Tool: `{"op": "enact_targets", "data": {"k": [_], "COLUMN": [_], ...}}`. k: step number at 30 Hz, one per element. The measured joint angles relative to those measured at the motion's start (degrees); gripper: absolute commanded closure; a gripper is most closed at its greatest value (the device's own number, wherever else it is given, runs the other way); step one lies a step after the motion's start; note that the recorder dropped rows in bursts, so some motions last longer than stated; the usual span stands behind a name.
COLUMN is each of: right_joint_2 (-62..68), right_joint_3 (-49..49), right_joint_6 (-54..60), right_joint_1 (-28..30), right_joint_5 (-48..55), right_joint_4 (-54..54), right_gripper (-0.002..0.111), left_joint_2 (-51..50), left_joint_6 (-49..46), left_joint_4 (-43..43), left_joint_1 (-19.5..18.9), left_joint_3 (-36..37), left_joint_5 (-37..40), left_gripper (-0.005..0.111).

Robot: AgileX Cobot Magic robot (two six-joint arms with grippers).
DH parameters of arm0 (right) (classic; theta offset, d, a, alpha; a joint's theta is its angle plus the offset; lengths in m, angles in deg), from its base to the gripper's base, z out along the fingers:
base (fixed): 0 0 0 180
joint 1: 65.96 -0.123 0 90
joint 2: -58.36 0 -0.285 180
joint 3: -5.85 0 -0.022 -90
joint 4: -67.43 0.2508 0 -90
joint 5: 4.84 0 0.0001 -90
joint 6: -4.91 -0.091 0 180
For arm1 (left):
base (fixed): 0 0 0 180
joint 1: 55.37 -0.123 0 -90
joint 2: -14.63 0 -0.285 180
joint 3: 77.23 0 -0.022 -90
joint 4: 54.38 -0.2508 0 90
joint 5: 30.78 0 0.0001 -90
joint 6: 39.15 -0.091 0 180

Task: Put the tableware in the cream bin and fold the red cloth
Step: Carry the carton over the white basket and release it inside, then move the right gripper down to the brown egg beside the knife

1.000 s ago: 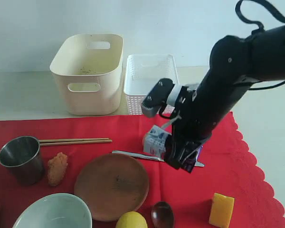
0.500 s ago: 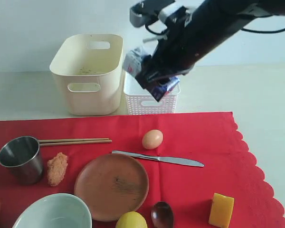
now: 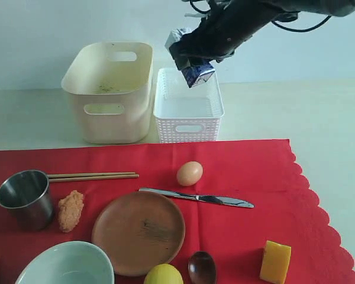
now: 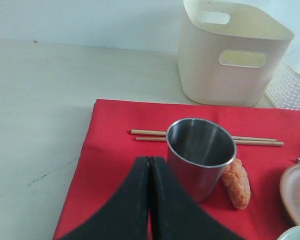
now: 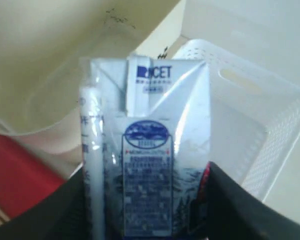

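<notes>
Exterior view: right gripper [image 3: 196, 54], top centre of frame, clamped on a blue-white milk carton [image 3: 195, 75] held over the white lattice basket [image 3: 188, 112]. The cream bin [image 3: 109, 89] stands just beside that basket, upper left, with none of the tableware seen in it. On the red cloth [image 3: 254, 171] across the lower frame: steel cup [image 3: 25, 198] at left, wooden chopsticks [image 3: 93, 176] lying behind it, brown plate [image 3: 138, 232] lower centre, pale green bowl [image 3: 65, 266] lower left, silver knife [image 3: 195, 197] centre, dark spoon [image 3: 202, 267] at the bottom edge; egg [image 3: 190, 173] near the knife. Left wrist view: left gripper [image 4: 150, 161] closed on nothing, tips together well above the table, short of the cup. Right wrist view: carton fills the centre between the jaws. Handling, by judgement: cup rigid, light, smooth-walled, probably slippery, best pinched across the rim. Cloth limp; take a corner.
</notes>
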Motion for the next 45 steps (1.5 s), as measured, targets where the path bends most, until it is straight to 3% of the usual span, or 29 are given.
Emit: {"op": "enact_targets", "data": {"k": [14,27,32,45], "right_joint_2": [16.44,18.04,18.04,18.04], "right_joint_3": [9.10,9.22,9.79,20.09], "right_joint_6": [0.00,0.12,0.12,-2.56], "right_joint_1": [1.11,1.21,1.21,1.21], "right_joint_5": [0.12,1.36,1.15,8.75], "right_joint_4": [0.25,0.25,0.37,0.61], "right_gripper": [0.106,0.049,0.037,0.037], "left_joint_2": [0.00,0.00,0.00,0.00], "left_joint_6": [0.00,0.00,0.00,0.00], "left_joint_4": [0.00,0.00,0.00,0.00], "left_joint_1": [0.00,0.00,0.00,0.00], "left_joint_3": [0.00,0.00,0.00,0.00], "left_joint_5": [0.00,0.00,0.00,0.00], "left_gripper": [0.107,0.107,0.107,0.107]}}
